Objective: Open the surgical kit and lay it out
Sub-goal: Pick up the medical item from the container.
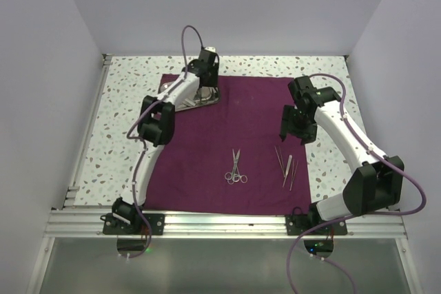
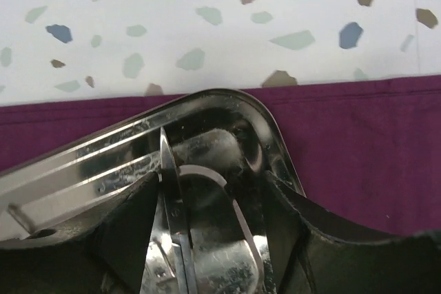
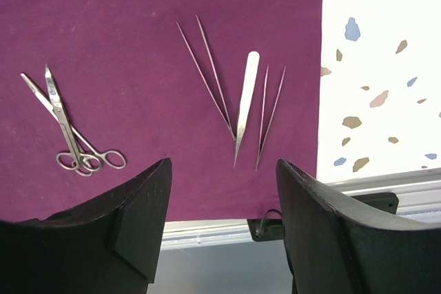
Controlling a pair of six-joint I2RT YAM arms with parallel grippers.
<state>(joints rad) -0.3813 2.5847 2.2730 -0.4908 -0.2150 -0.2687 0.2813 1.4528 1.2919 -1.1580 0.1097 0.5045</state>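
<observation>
Cloth wrap [image 1: 227, 129] spread flat; scissors [image 1: 236, 169] at its middle, tweezers [image 1: 285, 166] nearer its right edge, tray [image 1: 209, 97] on its far-left corner. Left gripper [image 2: 213, 204], jaws parted, nothing held, straddles a steel instrument [image 2: 172, 191] in the tray, apparently yet to be laid out; right gripper [image 3: 222, 166] open, empty, over the wrap's right side.

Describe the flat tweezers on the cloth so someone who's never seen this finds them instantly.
On the purple cloth, near its front right corner, three tweezers lie side by side. The flat tweezers are the middle pair: broad, pale, round-ended and closed, while both neighbours are thin prongs spread in a V.
</observation>
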